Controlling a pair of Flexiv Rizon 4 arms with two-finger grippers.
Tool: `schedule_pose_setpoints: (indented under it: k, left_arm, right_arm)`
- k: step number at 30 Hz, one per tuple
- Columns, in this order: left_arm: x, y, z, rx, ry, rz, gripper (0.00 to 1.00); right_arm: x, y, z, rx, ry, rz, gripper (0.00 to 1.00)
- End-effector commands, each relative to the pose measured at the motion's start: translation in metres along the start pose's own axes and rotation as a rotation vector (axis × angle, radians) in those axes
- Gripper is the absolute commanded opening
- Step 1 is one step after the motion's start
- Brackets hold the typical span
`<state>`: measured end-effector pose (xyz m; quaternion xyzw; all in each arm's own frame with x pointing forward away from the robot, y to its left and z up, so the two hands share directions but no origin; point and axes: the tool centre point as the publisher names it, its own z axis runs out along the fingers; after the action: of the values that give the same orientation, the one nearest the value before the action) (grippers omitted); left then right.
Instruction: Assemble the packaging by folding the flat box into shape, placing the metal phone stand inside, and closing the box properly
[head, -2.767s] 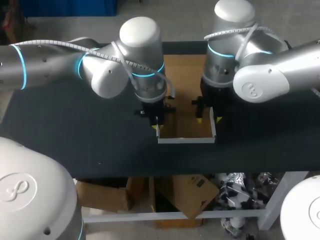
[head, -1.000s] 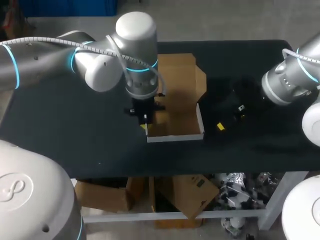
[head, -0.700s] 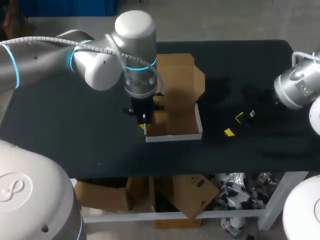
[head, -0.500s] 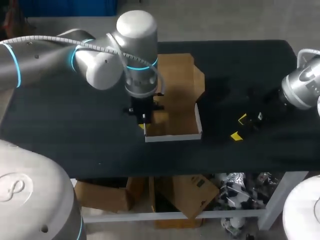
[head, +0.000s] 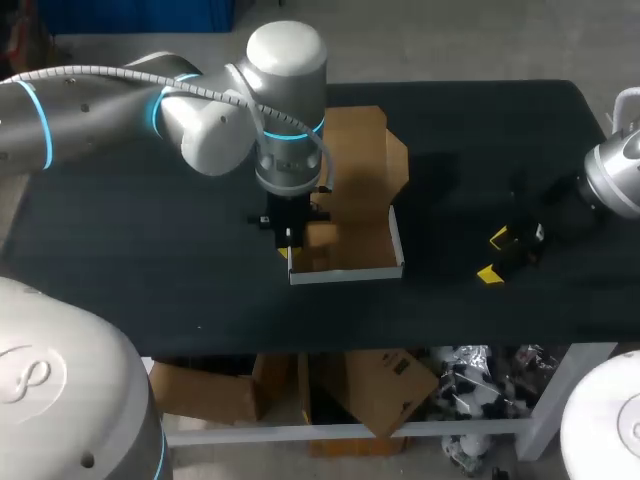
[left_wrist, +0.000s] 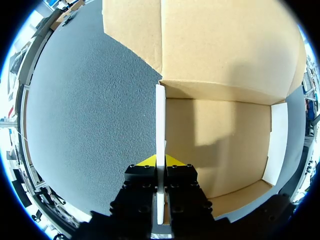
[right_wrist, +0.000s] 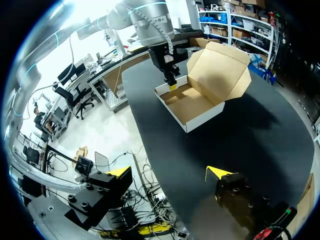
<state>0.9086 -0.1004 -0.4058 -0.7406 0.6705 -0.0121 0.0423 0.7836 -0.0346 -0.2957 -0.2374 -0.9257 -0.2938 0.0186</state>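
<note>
Box: your open brown cardboard box (head: 345, 250) with white outer walls sits mid-way along the black surface (head: 120, 250), close to its front edge. Its lid flap (head: 365, 150) is open on the far side.
Left pincer: your left pincer (left_wrist: 161, 161) is clenched on the box's white side wall (left_wrist: 160, 120), the one facing the left edge, with one yellow tip inside and one outside.
Right pincer: your right pincer (head: 494, 256) is released, fingers spread wide. It hangs near the surface's front right corner, well apart from the box.
</note>
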Motion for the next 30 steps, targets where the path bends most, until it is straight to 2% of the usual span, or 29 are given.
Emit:
schedule_pose_setpoints:
  k: [1, 14, 21, 30]
  left_arm:
    - [0.0011, -0.0012, 0.0004, 0.002, -0.008, -0.004, 0.0]
    - [0.0003, -0.003, -0.0011, -0.003, -0.046, 0.002, 0.0]
    - [0.0011, -0.0046, 0.0002, 0.011, -0.11, 0.001, 0.0]
    - [0.0014, -0.0054, 0.0045, 0.05, -0.232, -0.023, 0.0]
  right_arm:
    - [0.0029, -0.003, 0.0047, -0.005, -0.023, 0.003, 1.0]
    - [-0.0013, -0.005, 0.0116, -0.012, -0.009, -0.013, 1.0]
    - [0.0, -0.0059, 0.0134, -0.002, -0.007, -0.03, 1.0]
    - [0.0004, -0.0058, 0.0147, 0.003, -0.006, -0.04, 1.0]
